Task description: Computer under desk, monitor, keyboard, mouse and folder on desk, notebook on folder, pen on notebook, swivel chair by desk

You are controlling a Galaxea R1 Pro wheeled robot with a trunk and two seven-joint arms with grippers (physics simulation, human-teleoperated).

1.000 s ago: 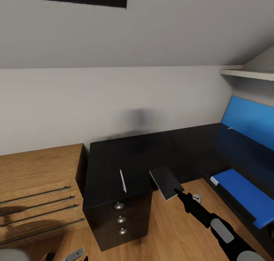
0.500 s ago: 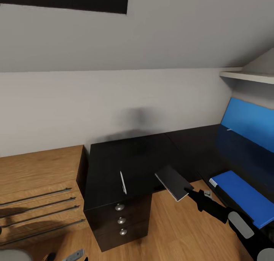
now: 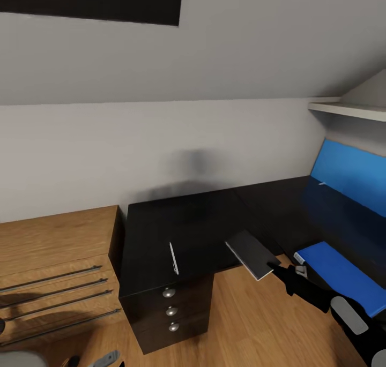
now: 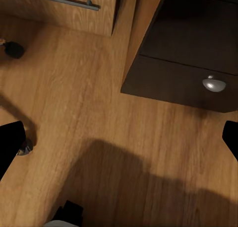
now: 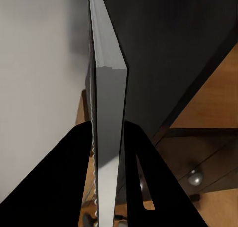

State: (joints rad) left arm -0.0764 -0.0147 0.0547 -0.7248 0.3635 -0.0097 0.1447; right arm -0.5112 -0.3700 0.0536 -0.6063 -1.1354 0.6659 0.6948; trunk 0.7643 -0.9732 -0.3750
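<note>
I have the right end effector (image 3: 277, 269) pinching the notebook (image 3: 252, 254) by its near edge, carried tilted above the counter (image 3: 177, 222) edge so it clears. Folder (image 3: 343, 270) lies just beside; the pen (image 3: 173, 257) rests on the counter, near the notebook.

Grey notebook (image 3: 253, 255) tilted above black desk (image 3: 182, 222) edge; blue folder (image 3: 343, 270) right.

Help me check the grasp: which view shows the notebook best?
The right wrist view: the notebook sits edge-on, pinched between the right gripper fingers. The head view shows its flat cover over the desk edge.
</note>
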